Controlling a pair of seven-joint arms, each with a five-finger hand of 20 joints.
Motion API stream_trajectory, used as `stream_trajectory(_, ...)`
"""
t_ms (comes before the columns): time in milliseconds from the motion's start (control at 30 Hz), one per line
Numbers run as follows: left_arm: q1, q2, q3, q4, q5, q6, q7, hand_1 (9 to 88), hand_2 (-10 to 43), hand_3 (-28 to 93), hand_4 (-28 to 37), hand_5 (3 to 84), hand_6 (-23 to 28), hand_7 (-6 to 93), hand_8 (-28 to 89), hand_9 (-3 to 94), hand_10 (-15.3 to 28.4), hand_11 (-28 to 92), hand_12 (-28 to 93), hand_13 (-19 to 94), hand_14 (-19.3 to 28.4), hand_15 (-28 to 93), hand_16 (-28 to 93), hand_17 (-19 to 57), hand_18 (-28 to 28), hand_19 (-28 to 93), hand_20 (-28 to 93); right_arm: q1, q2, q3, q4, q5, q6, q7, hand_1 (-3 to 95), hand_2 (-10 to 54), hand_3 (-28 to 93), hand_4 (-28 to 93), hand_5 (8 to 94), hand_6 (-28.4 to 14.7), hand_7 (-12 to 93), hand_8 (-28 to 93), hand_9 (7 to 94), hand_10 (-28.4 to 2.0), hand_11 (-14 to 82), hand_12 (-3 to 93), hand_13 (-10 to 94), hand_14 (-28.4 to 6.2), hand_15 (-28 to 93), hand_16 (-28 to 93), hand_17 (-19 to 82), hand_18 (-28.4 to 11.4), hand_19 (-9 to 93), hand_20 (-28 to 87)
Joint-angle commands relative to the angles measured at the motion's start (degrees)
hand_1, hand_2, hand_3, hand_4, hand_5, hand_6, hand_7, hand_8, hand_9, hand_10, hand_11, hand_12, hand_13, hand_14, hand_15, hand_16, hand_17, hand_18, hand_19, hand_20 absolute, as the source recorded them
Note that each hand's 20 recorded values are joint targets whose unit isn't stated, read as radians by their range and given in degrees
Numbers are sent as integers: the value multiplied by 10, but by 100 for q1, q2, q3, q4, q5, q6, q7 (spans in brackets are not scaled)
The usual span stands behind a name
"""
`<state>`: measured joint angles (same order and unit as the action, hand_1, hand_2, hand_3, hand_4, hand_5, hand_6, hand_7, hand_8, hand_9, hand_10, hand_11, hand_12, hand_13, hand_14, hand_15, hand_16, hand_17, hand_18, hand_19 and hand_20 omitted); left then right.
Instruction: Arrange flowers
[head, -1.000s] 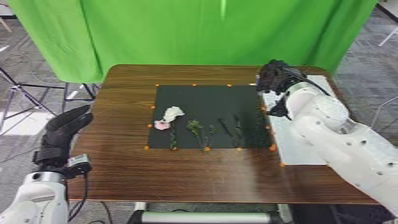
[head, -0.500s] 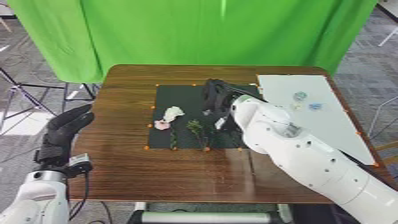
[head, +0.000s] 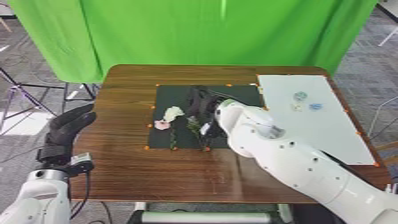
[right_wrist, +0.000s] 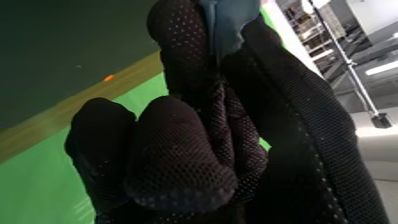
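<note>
Shifted twd 9 o'clock over the dark rectangular mat (head: 163, 102) vs. prev. frame, black-gloved R hand (head: 203, 102) has finger + thumb clamped on a smooth blue-grey thing (right_wrist: 230, 24) btwn tips, w/ ruffled white flower (head: 172, 113) & pale-pink flower (head: 162, 125) near them, mat's 9 o'clock side, unmoved.

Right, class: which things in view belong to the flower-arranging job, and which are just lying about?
Job:
- white flower, pink flower and green sprig on the dark mat
- small green piece and blue piece on the white sheet
- blue-grey piece pinched by the right hand

Lying about:
- green curtain
- tripod
</note>
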<state>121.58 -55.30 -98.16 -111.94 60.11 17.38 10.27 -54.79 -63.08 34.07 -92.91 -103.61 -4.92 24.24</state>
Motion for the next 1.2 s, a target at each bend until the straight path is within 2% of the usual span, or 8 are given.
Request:
stream_trajectory(33, -26, 3, -1, 13, -39, -77, -34, 405, 191, 654, -182, 447, 13, 184, -105, 472, 137, 229, 67, 393, 157, 156, -43, 89, 96, 104, 140, -8, -200, -26, 253, -81, 40, 10, 652, -95, 550, -184, 724, -16, 323, 224, 913, -82, 118, 472, 937, 14, 639, 342, 627, -145, 932, 598)
stream_trajectory(400, 0, -10, -20, -5, -64, -85, -53, 369, 144, 659, -176, 443, 20, 175, -101, 468, 139, 225, 68, 389, 159, 151, -42, 82, 100, 108, 137, -23, -210, 91, 500, -112, -185, 81, 625, -95, 567, -169, 717, -12, 293, 202, 904, -85, 88, 439, 927, 8, 635, 345, 618, -150, 932, 595)
stream_trajectory(500, 29, -16, -35, -20, -76, -73, -50, 367, 138, 658, -176, 442, 23, 173, -99, 468, 139, 224, 69, 388, 160, 151, -40, 81, 101, 107, 136, -23, -230, 132, 525, -75, -265, 86, 607, -95, 552, -156, 719, -13, 256, 206, 887, -91, 94, 400, 926, 3, 631, 341, 616, -151, 932, 588)
stream_trajectory(667, -38, 4, -22, 20, -70, -109, -57, 364, 132, 655, -176, 441, 25, 169, -97, 467, 139, 224, 70, 386, 161, 149, -39, 79, 103, 108, 135, 10, -208, 143, 550, -110, -275, 92, 576, -95, 552, -150, 716, -17, 223, 199, 866, -97, 97, 360, 924, -2, 625, 337, 612, -156, 932, 584)
stream_trajectory(867, 6, -3, -54, -6, -75, -117, -58, 362, 124, 657, -171, 440, 24, 169, -96, 466, 139, 223, 70, 386, 162, 148, -37, 76, 105, 108, 133, 33, -199, 220, 536, -69, -409, 114, 561, -95, 550, -143, 707, -13, 192, 183, 845, -105, 108, 319, 923, -5, 624, 335, 611, -156, 932, 580)
stream_trajectory(1033, -8, 0, -38, -1, -81, -135, -50, 359, 111, 659, -167, 438, 24, 168, -96, 465, 139, 222, 70, 384, 162, 147, -37, 75, 105, 109, 132, 52, -176, 305, 483, -15, -469, 110, 486, -95, 609, -152, 646, 10, 160, 67, 801, -126, 144, 208, 920, -13, 616, 334, 607, -155, 932, 574)
stream_trajectory(1133, 2, -5, -50, 2, -72, -158, -54, 358, 108, 660, -166, 438, 23, 168, -95, 465, 139, 223, 71, 384, 162, 147, -36, 75, 105, 108, 132, 78, -155, 348, 462, 28, -455, 80, 456, -95, 632, -150, 634, 18, 158, -40, 790, -130, 143, 198, 919, -14, 615, 330, 608, -156, 932, 573)
stream_trajectory(1200, 7, -1, -44, 1, -73, -155, -49, 358, 106, 659, -165, 437, 22, 168, -95, 465, 139, 222, 71, 383, 162, 146, -35, 74, 106, 109, 132, 80, -133, 398, 420, 47, -467, 77, 447, -95, 628, -150, 628, 19, 157, -59, 786, -132, 141, 197, 919, -14, 614, 330, 608, -157, 932, 573)
